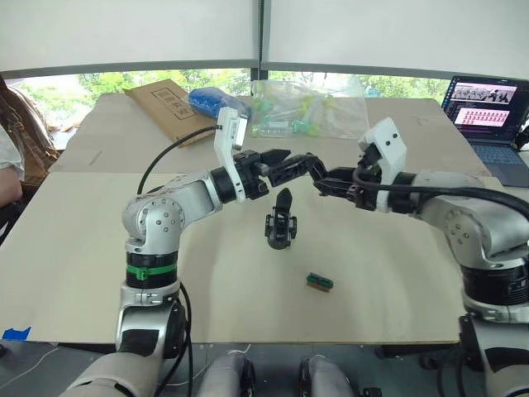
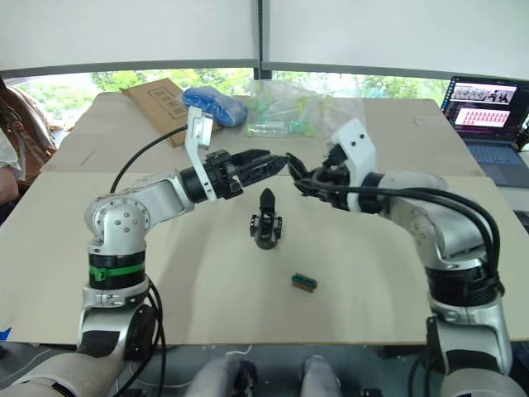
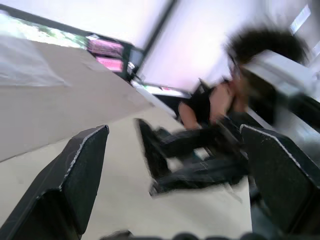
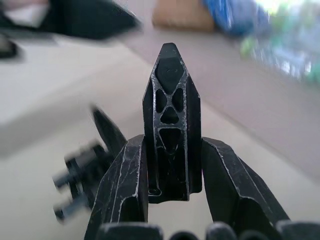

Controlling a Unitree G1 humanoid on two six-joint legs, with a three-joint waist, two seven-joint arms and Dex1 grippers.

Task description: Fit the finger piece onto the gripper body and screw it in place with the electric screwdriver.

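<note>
While both arms meet above the middle of the table [image 1: 83, 248], the head views show the gripper body [image 1: 279, 223] standing upright under them, with bare board all around it and a small green block [image 1: 319, 282] nearer the front edge. From the left wrist, the left gripper [image 3: 175, 165] stands wide apart, holding nothing. From the right wrist, the right gripper [image 4: 172, 170] is clamped on the finger piece [image 4: 170, 120], point outward.

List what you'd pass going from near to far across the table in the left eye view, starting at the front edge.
Small green block → gripper body → left tool and right tool holding the finger piece → clear plastic bags, blue bundle and cardboard envelope.
</note>
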